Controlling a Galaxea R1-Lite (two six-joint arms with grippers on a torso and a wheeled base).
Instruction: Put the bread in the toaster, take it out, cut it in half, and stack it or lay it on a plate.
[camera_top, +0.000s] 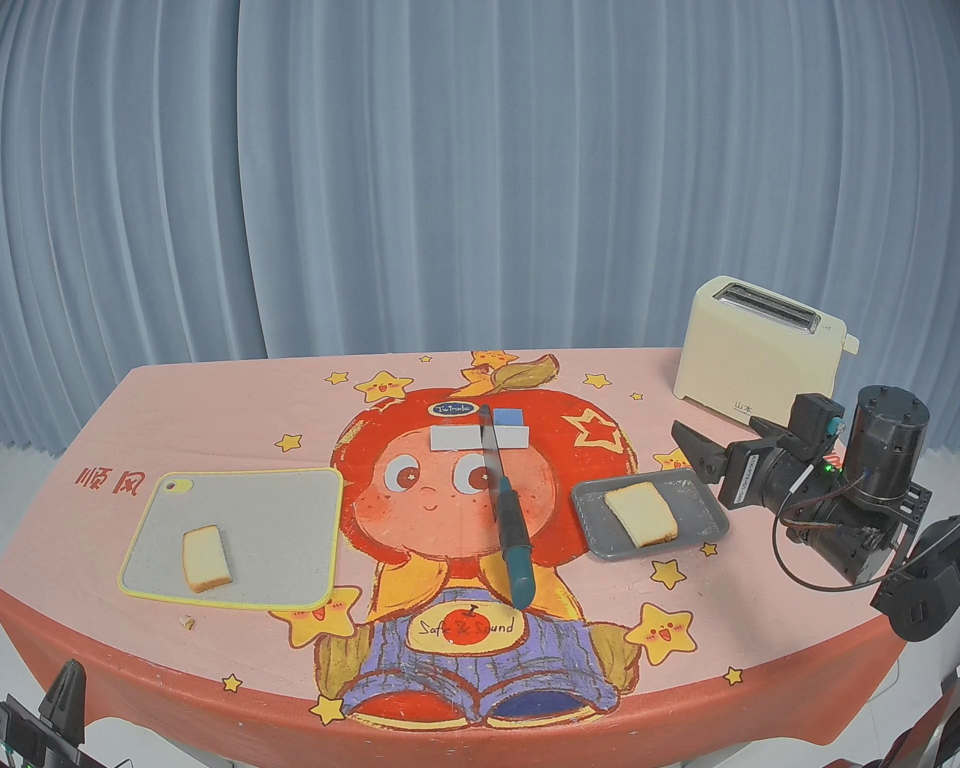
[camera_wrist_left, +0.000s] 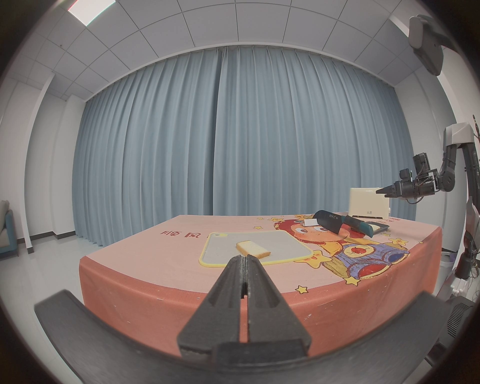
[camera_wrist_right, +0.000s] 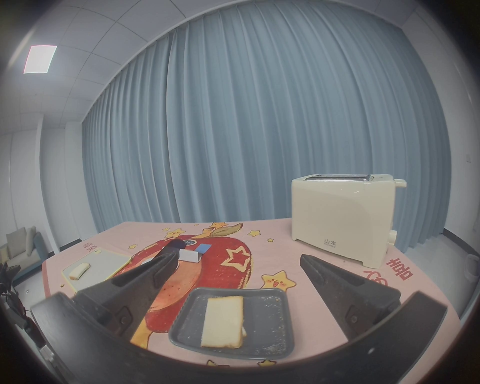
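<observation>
**Tabletop with the bread already cut, seen from my head and both wrists.**

- **Right gripper:** My right gripper (camera_wrist_right: 239, 257) hangs above the right part of the table, on the near side of the toaster (camera_top: 755, 355) and just right of the plate (camera_top: 700, 500). Its fingers (camera_wrist_right: 345, 295) are spread wide and grasp nothing.
- **Left gripper:** My left gripper (camera_wrist_left: 244, 265) sits low, in front of the table's near-left edge and clear of it. Its fingers are pressed together with nothing between them.
- **Bread:** Bread half A (camera_top: 206, 558) lies flat on the grey, yellow-rimmed cutting board (camera_top: 270, 500) at the table's left. Bread half B (camera_top: 641, 513) lies flat in the dark grey rectangular plate, right of centre. The two halves are well apart.
- **Knife:** The knife (camera_top: 510, 520) lies at the table's centre, between board and plate. Its blade is propped on a white block (camera_top: 455, 437) and its teal handle points at the near edge. A small blue block (camera_top: 510, 416) sits just behind the white one.
- **Toaster:** The cream toaster stands upright at the far right, slot upward.
- **Crumb:** A crumb (camera_top: 186, 622) lies on the pink cartoon tablecloth (camera_top: 250, 420), just off the board's near edge.
</observation>
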